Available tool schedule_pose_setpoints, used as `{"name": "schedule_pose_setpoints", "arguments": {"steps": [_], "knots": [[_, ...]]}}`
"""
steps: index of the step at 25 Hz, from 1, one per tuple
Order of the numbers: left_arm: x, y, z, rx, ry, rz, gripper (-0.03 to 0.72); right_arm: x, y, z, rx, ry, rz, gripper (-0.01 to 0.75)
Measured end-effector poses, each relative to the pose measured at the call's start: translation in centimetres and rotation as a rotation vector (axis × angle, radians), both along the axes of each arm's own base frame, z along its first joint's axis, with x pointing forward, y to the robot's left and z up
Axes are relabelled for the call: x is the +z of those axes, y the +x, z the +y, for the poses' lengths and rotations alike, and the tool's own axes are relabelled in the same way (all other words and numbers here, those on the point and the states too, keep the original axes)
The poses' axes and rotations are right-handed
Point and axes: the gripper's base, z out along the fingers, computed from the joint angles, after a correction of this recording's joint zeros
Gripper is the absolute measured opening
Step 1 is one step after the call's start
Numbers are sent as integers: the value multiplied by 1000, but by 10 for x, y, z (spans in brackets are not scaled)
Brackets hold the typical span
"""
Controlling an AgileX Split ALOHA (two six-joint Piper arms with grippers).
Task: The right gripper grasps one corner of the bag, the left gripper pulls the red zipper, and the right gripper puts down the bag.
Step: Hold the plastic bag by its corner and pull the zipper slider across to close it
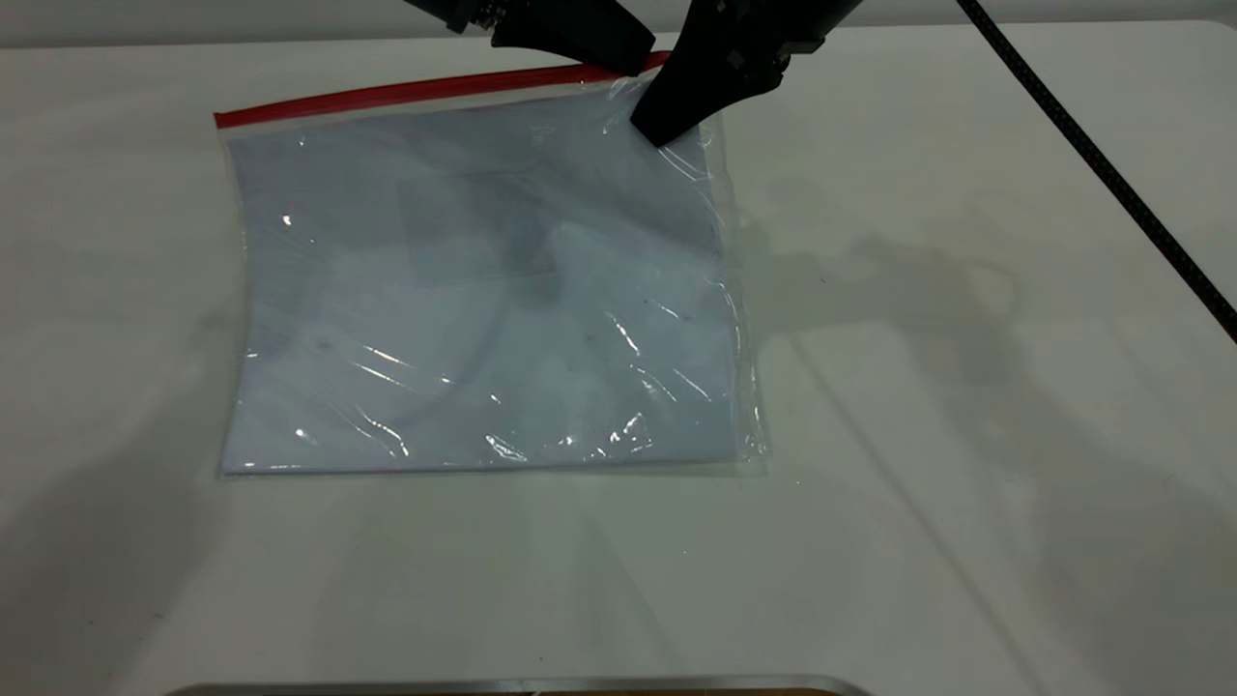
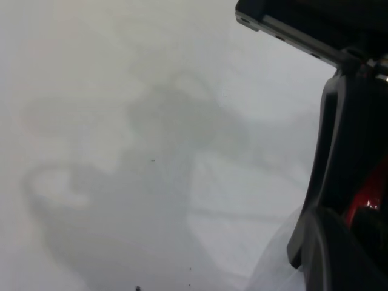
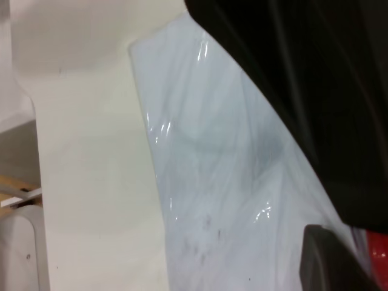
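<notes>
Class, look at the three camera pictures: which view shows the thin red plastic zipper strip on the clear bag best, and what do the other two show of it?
The exterior view: the thin red plastic zipper strip runs nearly whole along the clear bag's far edge. The left wrist view shows only a red patch behind black gripper parts; the right wrist view shows a red sliver at the picture's edge.

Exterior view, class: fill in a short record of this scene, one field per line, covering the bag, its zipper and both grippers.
Bag: clear bag with white paper inside, held up by its zipper edge
Zipper: red zipper along the bag's far edge
Right gripper: right gripper at the corner of the bag, tips on the plastic
Left gripper: left gripper over the zipper's right end
</notes>
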Motion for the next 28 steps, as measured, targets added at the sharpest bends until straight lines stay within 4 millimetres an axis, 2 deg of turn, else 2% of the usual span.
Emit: {"name": "schedule_pose_setpoints", "arguments": {"steps": [11,19,21,28], "knots": [[1,9,11,49,-4,-25,92,3,11,-23,-77,46,24,36],[1,17,28,99,2,-36,92,4,20,-47,-132,73,39,35],[1,19,34,115,6,-38,89,4,22,-51,-140,72,40,35],[-4,30,75,179,65,-55,82,3,28,-70,-179,48,23,35]]}}
